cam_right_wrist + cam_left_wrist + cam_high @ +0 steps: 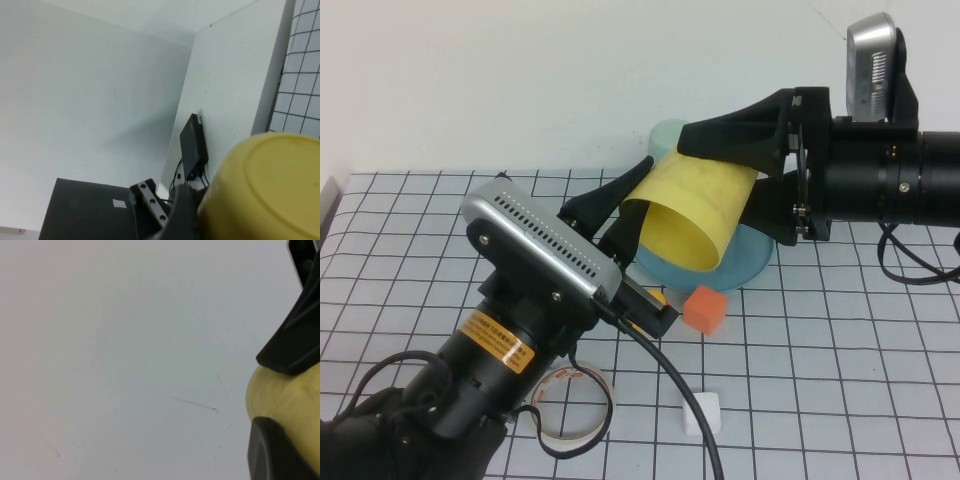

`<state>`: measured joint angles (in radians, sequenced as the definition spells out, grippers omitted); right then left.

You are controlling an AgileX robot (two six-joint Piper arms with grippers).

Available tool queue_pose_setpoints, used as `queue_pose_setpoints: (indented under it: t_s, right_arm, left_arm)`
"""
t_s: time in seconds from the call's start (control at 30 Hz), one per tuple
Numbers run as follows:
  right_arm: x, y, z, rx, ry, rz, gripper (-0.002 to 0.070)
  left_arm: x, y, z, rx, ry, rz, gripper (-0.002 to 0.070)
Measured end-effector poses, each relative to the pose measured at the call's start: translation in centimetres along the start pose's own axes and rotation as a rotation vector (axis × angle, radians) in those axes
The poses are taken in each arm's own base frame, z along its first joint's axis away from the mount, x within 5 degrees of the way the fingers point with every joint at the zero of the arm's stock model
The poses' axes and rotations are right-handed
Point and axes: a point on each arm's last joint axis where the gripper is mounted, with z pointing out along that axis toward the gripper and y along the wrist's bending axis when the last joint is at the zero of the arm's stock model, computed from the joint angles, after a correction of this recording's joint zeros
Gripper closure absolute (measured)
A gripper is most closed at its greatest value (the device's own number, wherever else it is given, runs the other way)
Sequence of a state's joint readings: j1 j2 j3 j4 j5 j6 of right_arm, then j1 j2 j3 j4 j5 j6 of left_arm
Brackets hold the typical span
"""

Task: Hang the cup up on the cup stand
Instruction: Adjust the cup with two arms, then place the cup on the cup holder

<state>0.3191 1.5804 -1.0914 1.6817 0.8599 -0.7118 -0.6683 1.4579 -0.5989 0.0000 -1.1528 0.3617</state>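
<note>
Grid table (pixel 880 380): both end effectors (pixel 620 225) (pixel 745 160) grasping cup (pixel 695 215) over cup stand (pixel 745 265); orange cube (pixel 704 308) beside.

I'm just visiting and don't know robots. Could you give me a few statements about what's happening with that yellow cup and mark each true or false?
1. The yellow cup is up in the air, off the table. True.
2. Only the left gripper is at the cup. False: the right gripper has its fingers around the cup's base end too.
3. The cup lies tilted on its side. True.
4. The cup already hangs on the stand. False: it is held above it.
5. An orange block sits on the table. True.
</note>
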Motion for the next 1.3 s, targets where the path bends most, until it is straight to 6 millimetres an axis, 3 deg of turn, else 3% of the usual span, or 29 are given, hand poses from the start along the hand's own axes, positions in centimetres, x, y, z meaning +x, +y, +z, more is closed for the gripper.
queue_pose_setpoints:
  t_s: [0.4,0.5,0.77,0.87,1.03,1.17,1.3]
  right_arm:
    - [-0.1,0.1,0.0,0.002,-0.007,-0.003,0.0085]
    - [-0.6,0.6,-0.1,-0.005,-0.017,-0.034,0.0085]
    - [-3.2,1.7,-1.7,-0.017,-0.103,-0.167,0.0085]
    - [-3.7,1.6,-2.2,-0.004,-0.123,-0.264,0.0085]
    - [-4.4,1.2,-3.0,0.029,-0.153,-0.462,0.0085]
    - [-4.7,1.0,-3.2,0.072,-0.166,-0.745,0.0085]
    - [-4.7,1.0,-3.2,0.098,-0.156,-1.041,0.0085]
  left_arm:
    - [0.0,0.0,0.0,0.001,0.003,-0.061,0.0638]
    - [-0.1,-0.1,0.0,0.011,-0.004,-0.064,0.0571]
    - [-0.5,-0.2,0.0,0.037,-0.020,-0.089,0.0281]
    - [-1.4,0.1,-0.2,0.030,-0.047,-0.098,0.0229]
    - [-3.4,0.9,-0.8,0.016,-0.091,-0.107,0.0214]
    - [-4.9,1.5,-1.6,0.025,-0.050,-0.105,0.0213]
    - [-6.1,2.1,-3.1,0.047,0.104,-0.144,0.0225]
